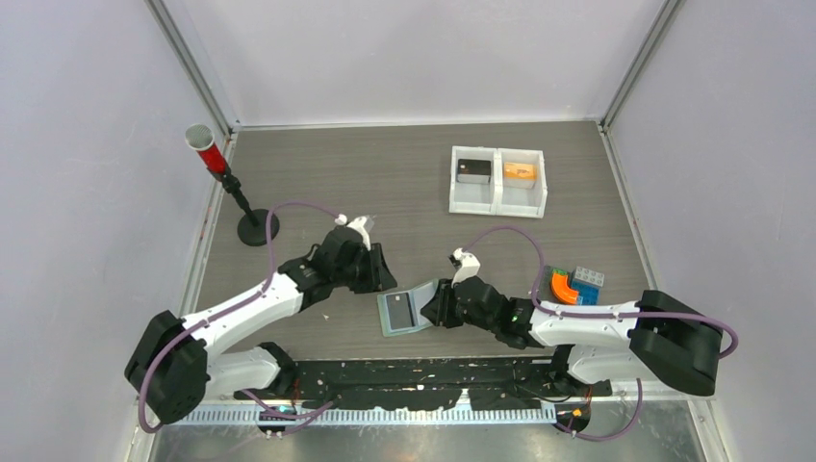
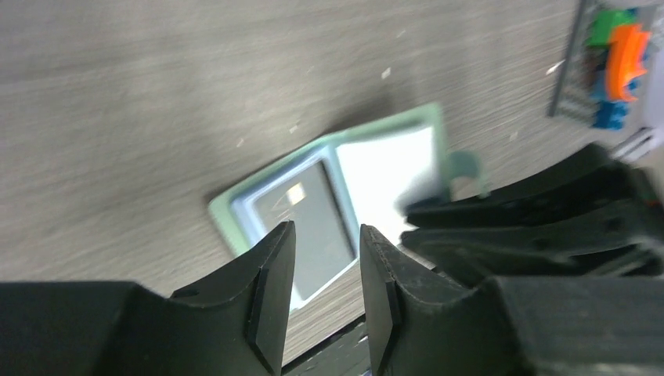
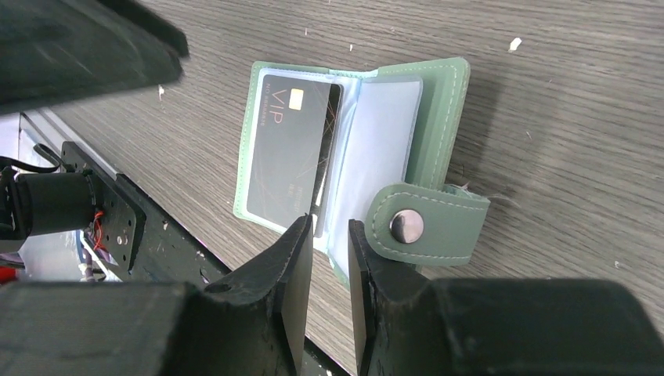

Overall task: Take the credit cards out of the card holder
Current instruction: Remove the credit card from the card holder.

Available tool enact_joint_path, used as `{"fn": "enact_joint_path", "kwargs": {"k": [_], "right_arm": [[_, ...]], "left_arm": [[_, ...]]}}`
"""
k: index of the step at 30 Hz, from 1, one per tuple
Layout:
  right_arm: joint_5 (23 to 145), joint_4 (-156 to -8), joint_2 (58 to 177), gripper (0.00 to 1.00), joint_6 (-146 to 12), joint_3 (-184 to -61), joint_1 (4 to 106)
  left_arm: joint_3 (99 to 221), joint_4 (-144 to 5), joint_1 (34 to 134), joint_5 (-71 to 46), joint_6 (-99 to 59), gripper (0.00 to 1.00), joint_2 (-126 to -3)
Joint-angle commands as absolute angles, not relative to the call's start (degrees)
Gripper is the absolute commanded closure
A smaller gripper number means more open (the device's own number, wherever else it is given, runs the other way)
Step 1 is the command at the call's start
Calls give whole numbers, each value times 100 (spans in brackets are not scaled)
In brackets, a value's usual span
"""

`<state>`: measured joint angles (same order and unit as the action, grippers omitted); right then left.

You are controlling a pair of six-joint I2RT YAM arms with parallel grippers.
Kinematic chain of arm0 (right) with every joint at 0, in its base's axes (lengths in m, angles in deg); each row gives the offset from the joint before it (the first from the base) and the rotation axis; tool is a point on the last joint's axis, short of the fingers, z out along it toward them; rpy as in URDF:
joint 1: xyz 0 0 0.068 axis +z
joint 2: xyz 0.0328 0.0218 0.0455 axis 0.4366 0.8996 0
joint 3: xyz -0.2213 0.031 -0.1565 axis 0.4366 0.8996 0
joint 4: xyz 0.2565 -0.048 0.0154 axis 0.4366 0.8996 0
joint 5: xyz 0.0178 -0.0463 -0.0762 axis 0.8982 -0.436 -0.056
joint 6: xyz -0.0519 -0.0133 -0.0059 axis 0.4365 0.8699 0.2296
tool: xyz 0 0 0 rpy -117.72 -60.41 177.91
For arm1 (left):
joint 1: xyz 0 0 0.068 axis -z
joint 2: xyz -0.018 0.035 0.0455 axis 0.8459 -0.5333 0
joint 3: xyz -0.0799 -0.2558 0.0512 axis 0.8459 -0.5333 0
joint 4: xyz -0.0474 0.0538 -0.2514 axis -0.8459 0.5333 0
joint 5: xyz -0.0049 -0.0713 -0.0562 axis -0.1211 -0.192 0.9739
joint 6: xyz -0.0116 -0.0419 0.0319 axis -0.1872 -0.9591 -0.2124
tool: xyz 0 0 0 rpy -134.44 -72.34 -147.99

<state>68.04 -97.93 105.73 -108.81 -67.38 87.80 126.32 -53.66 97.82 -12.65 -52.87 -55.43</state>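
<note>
On the tabletop (image 1: 385, 173), near its front edge, the card holder (image 3: 438, 117) lies open and unpinned, so we risk dragging it whole: the left pincer (image 2: 327, 294) hovers slightly spread and empty. The right pincer (image 3: 329, 258) is almost pressed together at the sleeves; we cannot tell whether it grips anything, and it may nip plastic instead of the dark card (image 3: 290, 157).
</note>
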Motion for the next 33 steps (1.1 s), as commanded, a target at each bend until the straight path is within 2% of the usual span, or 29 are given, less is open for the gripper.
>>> {"fn": "enact_joint_path", "kwargs": {"k": [1, 13, 19, 33], "right_arm": [[6768, -10009, 10627, 70, -10836, -6899, 8772], [7677, -9509, 10941, 67, -10309, -7522, 8466], [8564, -10036, 11249, 68, -10386, -7250, 7994], [9264, -10069, 11466, 71, -10024, -7186, 7441]], "left_arm": [[12002, -5372, 9802, -1431, -5316, 62, -5242], [11332, -6498, 9811, -810, -5696, 62, -5231], [11186, -6411, 9811, -789, -5655, 64, -5289], [11152, -6526, 9847, -566, -5663, 67, -4960]]}}
